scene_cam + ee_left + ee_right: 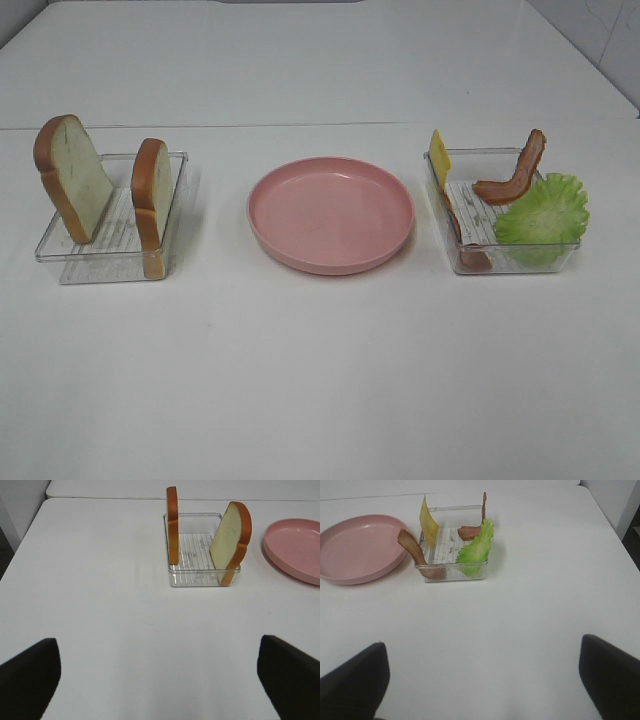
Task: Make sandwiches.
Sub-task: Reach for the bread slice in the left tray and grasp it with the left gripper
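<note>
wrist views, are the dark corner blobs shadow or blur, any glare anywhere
Left wrist view: they are the left hand's fingers, soft-edged and out of focus, not shadow. Right wrist view: same for the right hand's fingers. Exterior high view: even light, faint shadow beside the left tray, mild sheen on the rim of the pink plate.

My left hand (157, 647) hangs wide open over the counter (90, 580). Ahead, a clear tray (200, 583) holds two bread slices (231, 535) on edge, pink plate (295, 550) just beside it.
</note>
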